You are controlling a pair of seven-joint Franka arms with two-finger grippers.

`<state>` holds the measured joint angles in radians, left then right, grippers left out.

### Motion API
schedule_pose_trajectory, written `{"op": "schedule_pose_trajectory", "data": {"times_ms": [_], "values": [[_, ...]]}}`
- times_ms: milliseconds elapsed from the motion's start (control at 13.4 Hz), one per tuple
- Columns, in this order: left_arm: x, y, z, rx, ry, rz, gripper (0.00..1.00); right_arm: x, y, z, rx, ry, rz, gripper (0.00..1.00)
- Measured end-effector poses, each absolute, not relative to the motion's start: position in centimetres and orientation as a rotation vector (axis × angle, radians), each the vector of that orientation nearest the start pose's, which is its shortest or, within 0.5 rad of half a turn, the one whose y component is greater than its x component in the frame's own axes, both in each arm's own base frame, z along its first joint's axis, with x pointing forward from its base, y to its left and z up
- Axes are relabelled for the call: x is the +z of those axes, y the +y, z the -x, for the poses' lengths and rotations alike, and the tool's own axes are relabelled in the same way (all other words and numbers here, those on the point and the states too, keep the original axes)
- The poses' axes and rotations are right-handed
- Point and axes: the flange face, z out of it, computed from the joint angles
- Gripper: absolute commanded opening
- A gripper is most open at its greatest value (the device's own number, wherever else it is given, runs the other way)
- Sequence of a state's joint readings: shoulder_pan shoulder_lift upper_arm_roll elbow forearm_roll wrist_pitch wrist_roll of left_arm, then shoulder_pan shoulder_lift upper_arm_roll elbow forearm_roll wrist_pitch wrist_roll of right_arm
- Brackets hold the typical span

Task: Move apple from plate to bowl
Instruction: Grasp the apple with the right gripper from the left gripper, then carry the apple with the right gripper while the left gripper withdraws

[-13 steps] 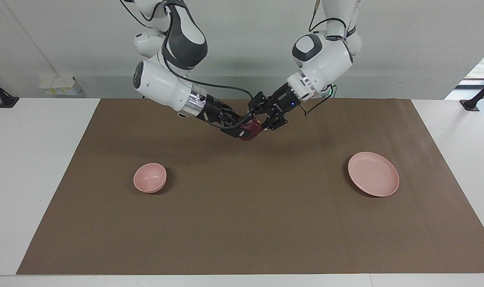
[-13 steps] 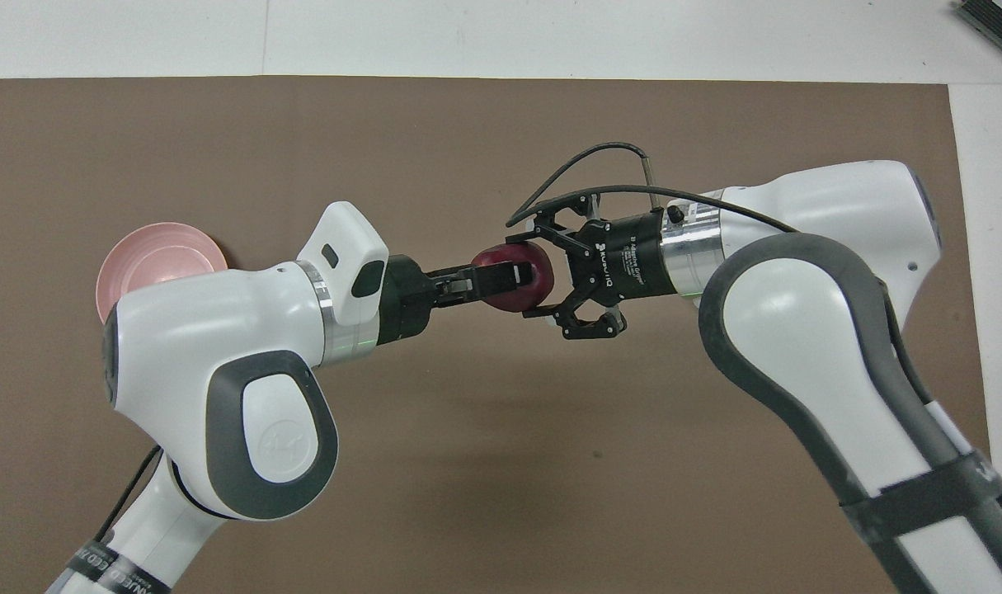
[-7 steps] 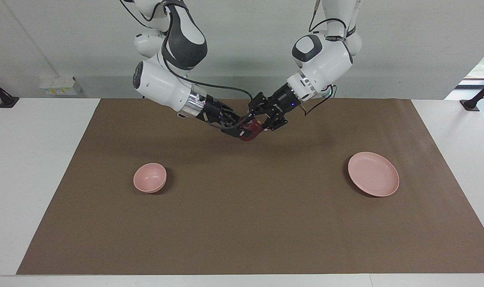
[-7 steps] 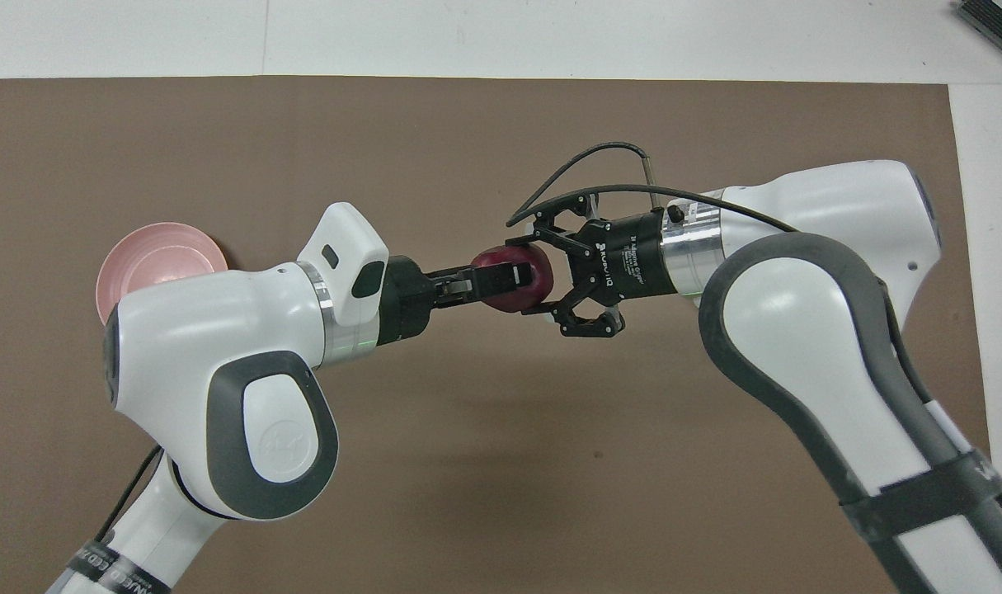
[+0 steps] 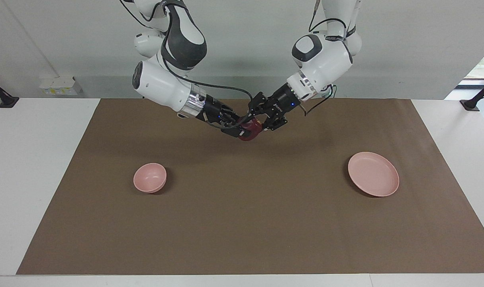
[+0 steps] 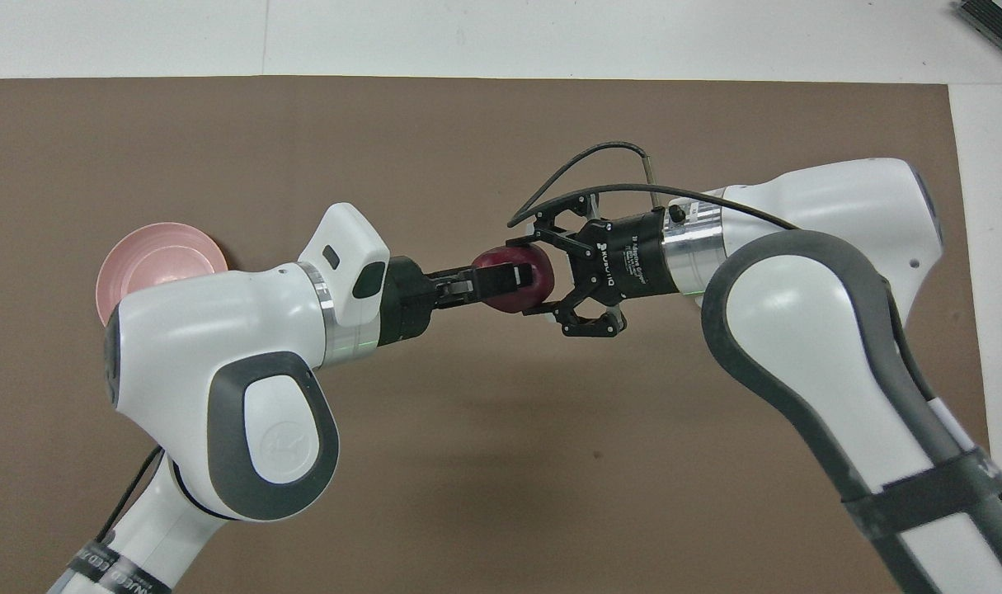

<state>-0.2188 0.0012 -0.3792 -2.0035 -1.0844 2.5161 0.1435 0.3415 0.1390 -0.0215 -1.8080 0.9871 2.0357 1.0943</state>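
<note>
Over the brown mat (image 5: pixel 242 223), up in the air, the apple (image 5: pixel 250 130) (image 6: pixel 524 299) is caught between the two arms. It is not on the plate and not in the bowl. It hangs over a bare part of the mat, about midway between the mat's two ends.

The left gripper (image 5: pixel 255 122) (image 6: pixel 505 280) comes in from the left arm's end of the mat. Its fingers (image 6: pixel 501 275) are pinching the apple, one on top and one under it.

The right gripper (image 5: pixel 243 127) (image 6: pixel 538 277) comes in from the right arm's end of the mat and meets the apple from the side. Its fingers (image 6: pixel 527 242) are spread wide, one on each side of the apple. I cannot tell if they touch the apple.

The plate (image 5: pixel 373 173) (image 6: pixel 158 257) sits flat on the mat, toward the left arm's end, with nothing on it. In the overhead view the left arm covers part of it.

The bowl (image 5: pixel 149 177) sits on the mat toward the right arm's end, with nothing in it. The plate and the bowl are well apart.

The mat lies on the white worktop (image 5: pixel 26 167).
</note>
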Motion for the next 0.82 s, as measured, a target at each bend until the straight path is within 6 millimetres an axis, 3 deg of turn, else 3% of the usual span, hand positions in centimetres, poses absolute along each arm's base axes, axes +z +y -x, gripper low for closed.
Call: {"op": "schedule_pose_trajectory", "data": {"times_ms": [74,223,297,520,743,818], "values": [[50.79,-32.77,-49.45,0.301,0.015,-2.217,0.06,49.47,23.97,-57.30,0.648,1.320,1.921,0.00],[50.79,-32.78,-49.44,0.301,0.015,-2.217,0.63,49.48,23.95,-57.31,0.647,1.318,1.922,0.00],[50.80,-32.80,-49.43,0.301,0.015,-2.217,0.76,49.48,23.93,-57.31,0.648,1.318,1.923,0.00],[51.17,-32.74,-49.59,0.311,0.015,-2.212,0.84,49.32,23.94,-57.17,0.663,1.303,1.937,0.00],[51.45,-32.56,-49.79,0.320,0.019,-2.209,1.00,49.14,23.85,-57.15,0.668,1.294,1.945,0.00],[51.60,-32.53,-49.85,0.324,0.020,-2.207,1.00,49.06,23.86,-57.15,0.668,1.293,1.947,0.00]]}}
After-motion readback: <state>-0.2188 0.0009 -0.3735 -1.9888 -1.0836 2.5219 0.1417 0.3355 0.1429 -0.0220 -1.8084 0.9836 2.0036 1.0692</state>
